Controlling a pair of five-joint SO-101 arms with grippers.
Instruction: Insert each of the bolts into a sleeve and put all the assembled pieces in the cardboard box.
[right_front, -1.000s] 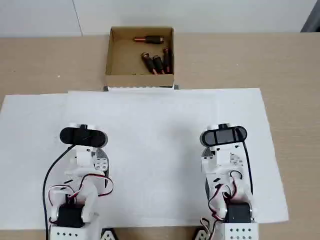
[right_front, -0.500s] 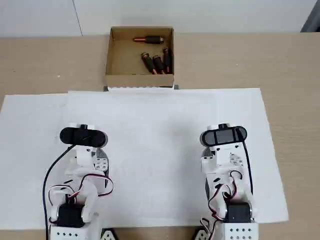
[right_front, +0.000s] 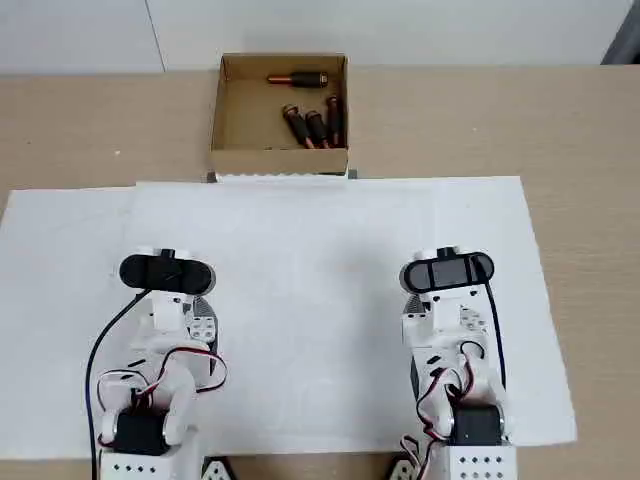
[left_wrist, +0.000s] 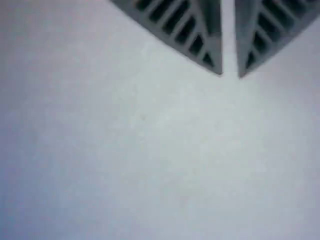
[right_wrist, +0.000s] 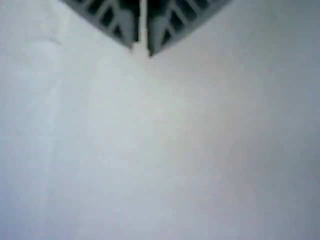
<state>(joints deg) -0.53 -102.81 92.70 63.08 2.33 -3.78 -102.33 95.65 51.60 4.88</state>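
Left claw: in the left wrist view the left claw (left_wrist: 229, 75) has its two grey ribbed fingertips (left_wrist: 207, 56) drawn close together, with a thin slit of white between them. Nothing is held.
Left claw contact: the tips are above plain white paper (left_wrist: 150, 160). Whether they touch it cannot be told.
Right claw: in the right wrist view the right claw (right_wrist: 141, 50) is closed, its fingertips (right_wrist: 125, 30) almost meeting, with a hairline gap between them. It holds nothing.
Right claw contact: the tips point at the same white sheet, which has faint creases. Contact with it cannot be told.
Arms: in the high view two white arms are folded back at the near edge of the worktop (right_front: 580, 130), one (right_front: 165, 340) towards the left of the picture and the other (right_front: 452, 340) towards the right. Both are over the paper, and which side each belongs to cannot be told from here.
Cardboard box: the cardboard box (right_front: 232, 110) sits open on the far side of the worktop, just beyond the paper's far edge and well apart from both arms.
Assembled pieces: four assembled pieces lie inside the box. One piece (right_front: 297, 78) lies crosswise near the far wall. The other three (right_front: 316, 128) lie side by side towards the right-hand wall in the picture, touching or nearly touching one another.
Paper: the sheet covers the near and middle part of the worktop.
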